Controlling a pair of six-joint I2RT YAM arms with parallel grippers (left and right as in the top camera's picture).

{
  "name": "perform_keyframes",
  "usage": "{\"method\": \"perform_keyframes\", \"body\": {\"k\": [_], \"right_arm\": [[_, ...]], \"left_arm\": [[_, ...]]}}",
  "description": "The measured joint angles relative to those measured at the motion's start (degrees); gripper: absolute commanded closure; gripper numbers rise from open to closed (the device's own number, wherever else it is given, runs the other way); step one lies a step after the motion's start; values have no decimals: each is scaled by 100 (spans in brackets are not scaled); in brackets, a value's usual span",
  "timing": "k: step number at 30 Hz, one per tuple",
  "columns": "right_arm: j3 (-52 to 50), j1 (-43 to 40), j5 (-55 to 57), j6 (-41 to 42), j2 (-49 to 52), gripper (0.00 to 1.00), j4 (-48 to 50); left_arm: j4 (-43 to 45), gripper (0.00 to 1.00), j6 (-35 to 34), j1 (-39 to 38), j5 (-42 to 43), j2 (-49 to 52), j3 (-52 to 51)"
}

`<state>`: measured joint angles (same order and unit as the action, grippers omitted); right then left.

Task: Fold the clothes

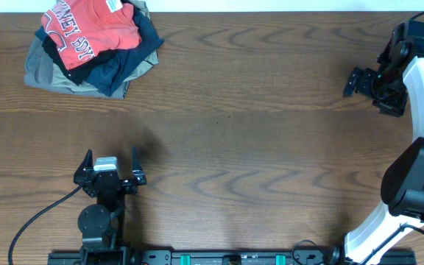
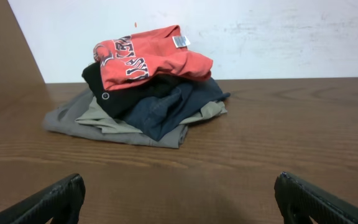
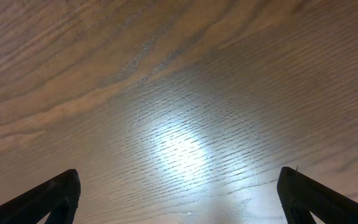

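The left claw [image 1: 110,152] gapes wide and empty. Well ahead of it, the coral-red T-shirt [image 1: 87,29] lies crumpled atop a garment pile [image 1: 116,70]. The right claw [image 1: 349,82], equally wide, hovers over the surface [image 1: 234,125].

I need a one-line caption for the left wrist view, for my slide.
Open left gripper facing a coral-red T-shirt atop darker garments on a wooden table.

A brown wood-grain table [image 1: 256,110] fills the overhead view, its grain running in long wavy bands. Behind its far edge stands a white wall [image 2: 278,37] with faint scuffs. In the right wrist view, a bright glare [image 3: 179,149] of reflected light lies on the tabletop.
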<state>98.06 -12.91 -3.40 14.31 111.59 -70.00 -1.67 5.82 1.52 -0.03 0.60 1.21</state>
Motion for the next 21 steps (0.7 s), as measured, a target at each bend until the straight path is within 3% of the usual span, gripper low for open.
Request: {"method": "perform_keyframes", "body": {"k": [13, 21], "right_arm": [[-11, 42, 9, 2, -146, 1, 2], [-35, 662, 15, 15, -2055, 1, 22]], "left_arm": [[0, 2, 0, 0, 0, 0, 0], [0, 2, 0, -2, -2, 0, 0]]}}
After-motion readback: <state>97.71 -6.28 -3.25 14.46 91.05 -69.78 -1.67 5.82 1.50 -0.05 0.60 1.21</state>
